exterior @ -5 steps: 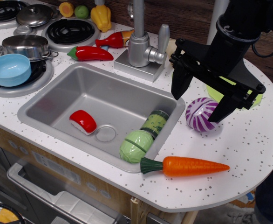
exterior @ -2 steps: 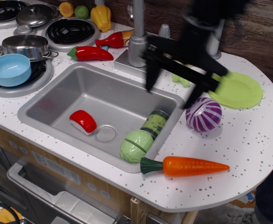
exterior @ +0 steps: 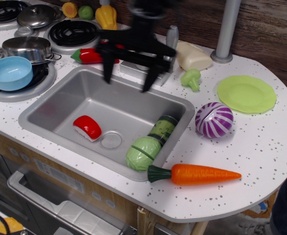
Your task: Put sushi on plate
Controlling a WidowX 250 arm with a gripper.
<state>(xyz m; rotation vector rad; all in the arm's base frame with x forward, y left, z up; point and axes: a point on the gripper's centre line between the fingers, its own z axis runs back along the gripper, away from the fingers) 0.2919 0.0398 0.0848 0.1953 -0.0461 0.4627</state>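
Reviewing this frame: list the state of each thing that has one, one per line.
hand: open, empty, above the sink's back edge
sushi: lying on the sink floor, untouched
plate: flat on the counter, nothing on it
sink: dry, holds sushi, green cabbage and a can
blue bowl: upright on a burner
purple cabbage: on the counter beside the plate
pot: uncovered

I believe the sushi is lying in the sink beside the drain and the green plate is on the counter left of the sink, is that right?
Not quite. The sushi does lie in the sink beside the drain, but the observation.image view shows the green plate on the counter to the right of the sink, beyond the purple cabbage.
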